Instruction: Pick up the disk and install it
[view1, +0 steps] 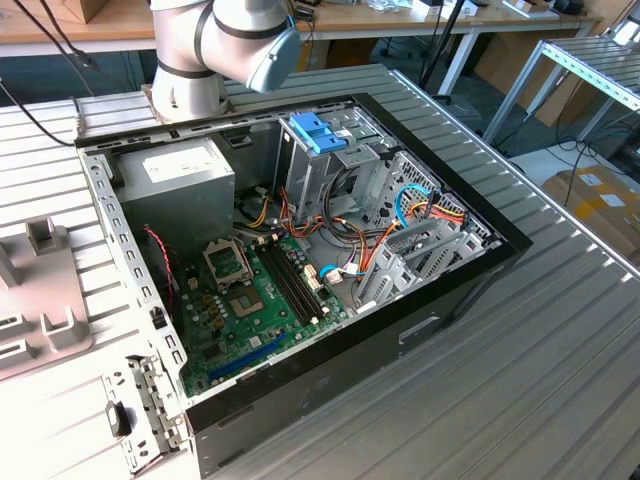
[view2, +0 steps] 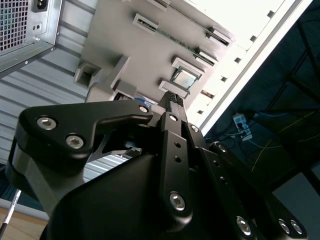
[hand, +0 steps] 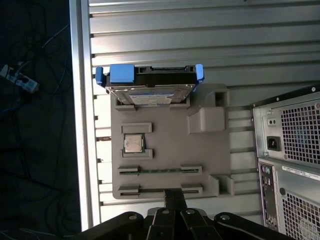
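Note:
In the first wrist view the disk (hand: 149, 84) is a dark flat drive with bright blue side rails and a blue end tab. It rests in a slot at the far end of a grey holder plate (hand: 170, 155). My gripper (hand: 173, 194) hovers over the opposite end of that plate, well apart from the disk. Its black fingertips meet in a single narrow point with nothing between them. The second wrist view has the same closed tips (view2: 170, 98) above the grey plate (view2: 120, 35).
The open computer case (view1: 470, 275) lies on the ribbed metal table, with a motherboard (view1: 260, 290) and a metal drive cage topped by a light blue latch (view1: 318, 130). The case's rear panel (hand: 290, 150) stands beside the holder plate. The table edge (hand: 80, 125) runs along the plate's other side.

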